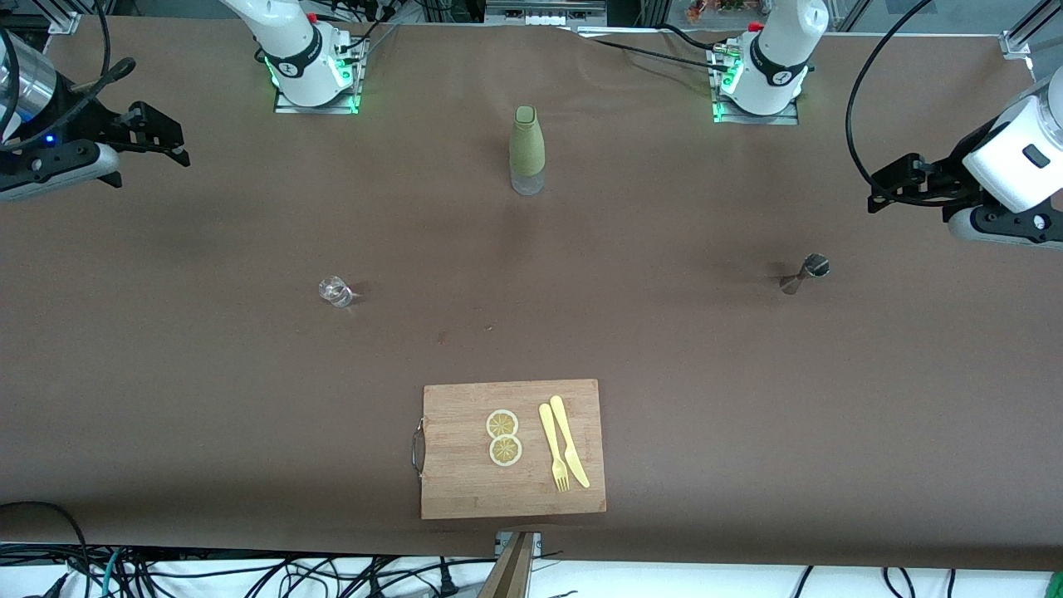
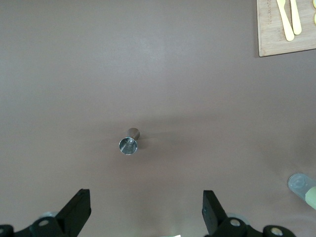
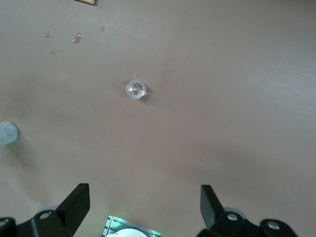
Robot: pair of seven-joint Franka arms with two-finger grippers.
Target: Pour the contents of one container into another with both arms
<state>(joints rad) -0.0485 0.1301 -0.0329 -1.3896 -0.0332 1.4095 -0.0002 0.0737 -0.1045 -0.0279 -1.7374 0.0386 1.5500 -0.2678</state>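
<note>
A small metal jigger (image 1: 805,272) (image 2: 129,143) stands on the brown table toward the left arm's end. Toward the right arm's end stands a small clear glass (image 1: 335,291) (image 3: 135,90). A green bottle (image 1: 526,149) with a clear base stands upright between the two arm bases, nearer the front camera than both. My left gripper (image 1: 890,184) (image 2: 146,207) hangs open over bare table at its own end, apart from the jigger, nothing between its fingers. My right gripper (image 1: 162,133) (image 3: 145,202) hangs open and empty over its end, apart from the glass.
A wooden cutting board (image 1: 465,490) (image 2: 276,39) lies near the table edge closest to the front camera, with two lemon slices (image 1: 503,437), a yellow fork (image 1: 553,453) and a yellow knife (image 1: 570,448) on it. A few droplets (image 3: 76,38) mark the cloth.
</note>
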